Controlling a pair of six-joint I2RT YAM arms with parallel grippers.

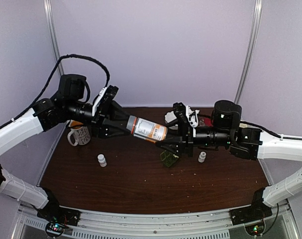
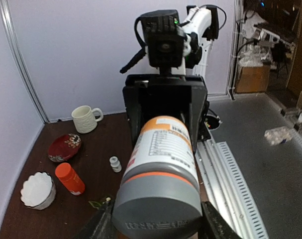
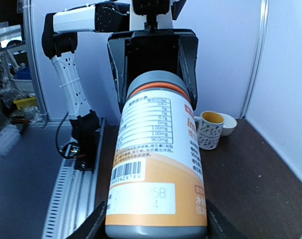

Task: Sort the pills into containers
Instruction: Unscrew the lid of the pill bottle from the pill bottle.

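Dark-green pill box [image 1: 169,159] lying on the brown table [image 1: 116,184] just below the right gripper [image 1: 169,138], whose jaws clamp the base of a grey-capped labelled bottle [image 1: 148,130] held level in the air, with the left gripper [image 1: 117,127] closed half-wide around its cap end.

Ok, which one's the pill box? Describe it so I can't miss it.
Start at the brown table, then the big labelled bottle held above its middle. On the table just below that bottle's right end lies the pill box: small and dark green, unlike the small white bottle beside it.
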